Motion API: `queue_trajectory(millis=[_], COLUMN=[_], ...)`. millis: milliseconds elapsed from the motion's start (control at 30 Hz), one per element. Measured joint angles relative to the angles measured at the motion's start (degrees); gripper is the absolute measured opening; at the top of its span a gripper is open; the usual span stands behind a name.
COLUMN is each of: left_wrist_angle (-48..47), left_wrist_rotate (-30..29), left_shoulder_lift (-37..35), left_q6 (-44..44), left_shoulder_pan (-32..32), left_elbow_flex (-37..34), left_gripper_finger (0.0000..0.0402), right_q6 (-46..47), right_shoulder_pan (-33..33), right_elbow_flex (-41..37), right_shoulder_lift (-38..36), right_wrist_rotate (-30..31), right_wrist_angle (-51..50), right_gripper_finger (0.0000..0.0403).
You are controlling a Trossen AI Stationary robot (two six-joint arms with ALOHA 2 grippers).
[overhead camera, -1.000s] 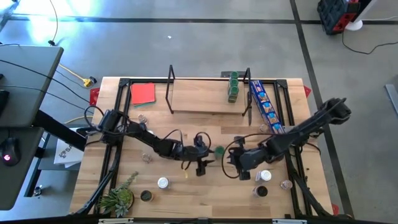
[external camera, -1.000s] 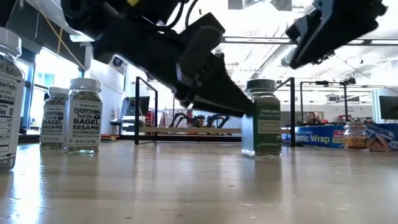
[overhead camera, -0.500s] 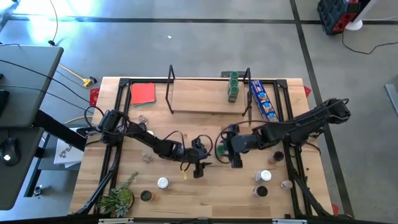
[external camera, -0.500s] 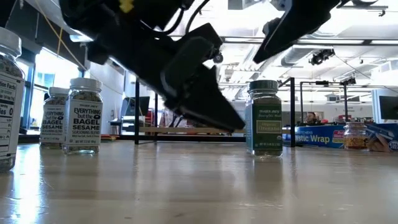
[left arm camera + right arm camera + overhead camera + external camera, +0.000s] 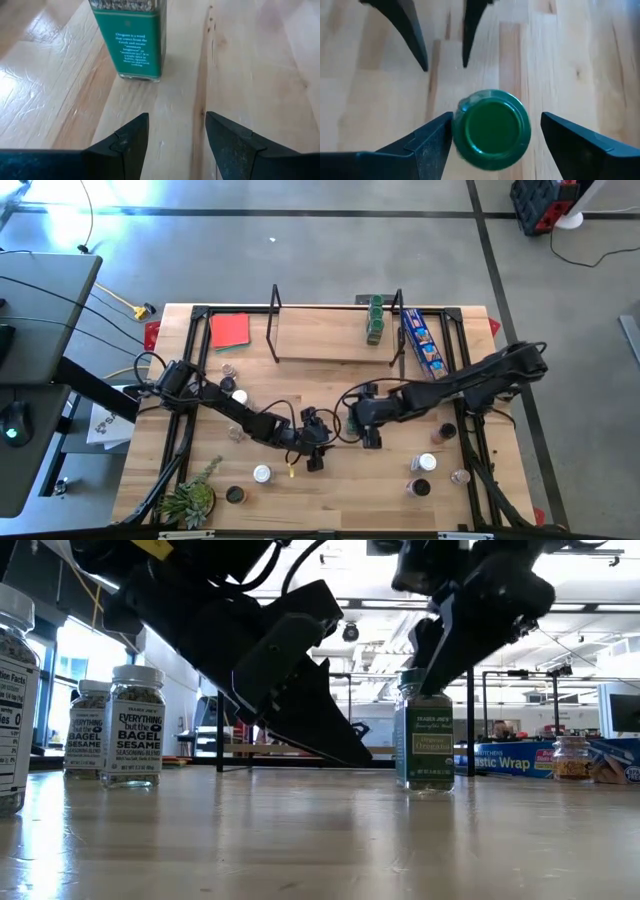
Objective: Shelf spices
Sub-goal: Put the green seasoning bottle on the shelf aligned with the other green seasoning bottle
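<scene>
The wooden counter (image 5: 330, 490) carries the shelf (image 5: 325, 345) at 12 o'clock, holding two green jars (image 5: 375, 320). A red card (image 5: 230, 330) lies at 11, a blue box (image 5: 425, 350) at 1, a plant (image 5: 190, 500) at 7, and loose jars (image 5: 425, 465) at 4.

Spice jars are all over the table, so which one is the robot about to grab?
The green-lidded oregano jar mid-table. It alone stands between the open fingers of the right gripper, which is over it. The other jars have no gripper near them.

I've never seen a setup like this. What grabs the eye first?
Two dark arms meet mid-table over a green-capped jar. The right end effector hangs open around its cap, while the left end effector sits open beside it. At the table's back, a shelf holds green jars.
</scene>
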Motion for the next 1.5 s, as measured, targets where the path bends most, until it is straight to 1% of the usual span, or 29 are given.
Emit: queue_trajectory(millis=[133,233,333,433,600,700,800,900,1033,1133,1200,1400,1500], left_wrist_angle=[-0.02,0.02,0.02,0.06,0.0,0.0,0.04,0.23,0.43,0.1,-0.11,-0.29,-0.27], left_wrist_rotate=[-0.03,-0.06,-0.09,-0.15,-0.13,-0.11,-0.11,-0.11,-0.05,0.02,0.01,0.01,0.0], left_shoulder_lift=[0.0,0.0,0.0,0.0,0.0,0.0,0.0,0.0,0.0,0.0,0.0,0.0,0.0], left_q6=[0.0,0.02,0.02,0.02,0.07,0.09,0.08,0.07,0.09,0.07,0.09,-0.02,-0.31], left_shoulder_pan=[0.0,0.0,0.0,0.0,0.0,0.0,0.0,0.13,0.11,0.08,-0.05,-0.07,-0.07], left_elbow_flex=[0.0,0.0,0.0,0.0,0.0,0.0,0.0,0.0,0.0,0.0,0.0,0.0,0.0], left_gripper_finger=[0.019,0.019,0.019,0.019,0.019,0.019,0.019,0.019,0.019,0.019,0.019,0.019,0.019], right_q6=[1.08,3.9,5.88,6.36,2.96,-0.98,-7.2,-12.41,-19.57,-21.18,-21.85,-25.82,-26.36], right_shoulder_pan=[0.0,0.0,0.0,-0.02,-1.67,-5.21,-10.53,-17.06,-24.47,-28.87,-31.11,-35.01,-36.48], right_elbow_flex=[0.0,0.0,0.0,0.95,4.29,5.71,5.77,5.75,5.68,5.64,5.64,5.64,5.64], right_shoulder_lift=[0.88,0.69,-0.01,-1.36,-7.33,-11.78,-15.67,-16.62,-15.35,-13.99,-13.4,-11.49,-10.28], right_wrist_rotate=[0.15,0.18,0.4,1.45,5.1,8.37,9.9,6.36,1.94,-1.37,-2.58,-3.1,-5.19], right_wrist_angle=[0.11,1.15,1.9,0.08,-8.19,-13.63,-14.97,-15.2,-15.17,-16.09,-15.98,-15.83,-16.04], right_gripper_finger=[0.0292,0.0275,0.0241,0.019,0.0186,0.0186,0.0186,0.0186,0.0186,0.0186,0.0186,0.0186,0.0186])
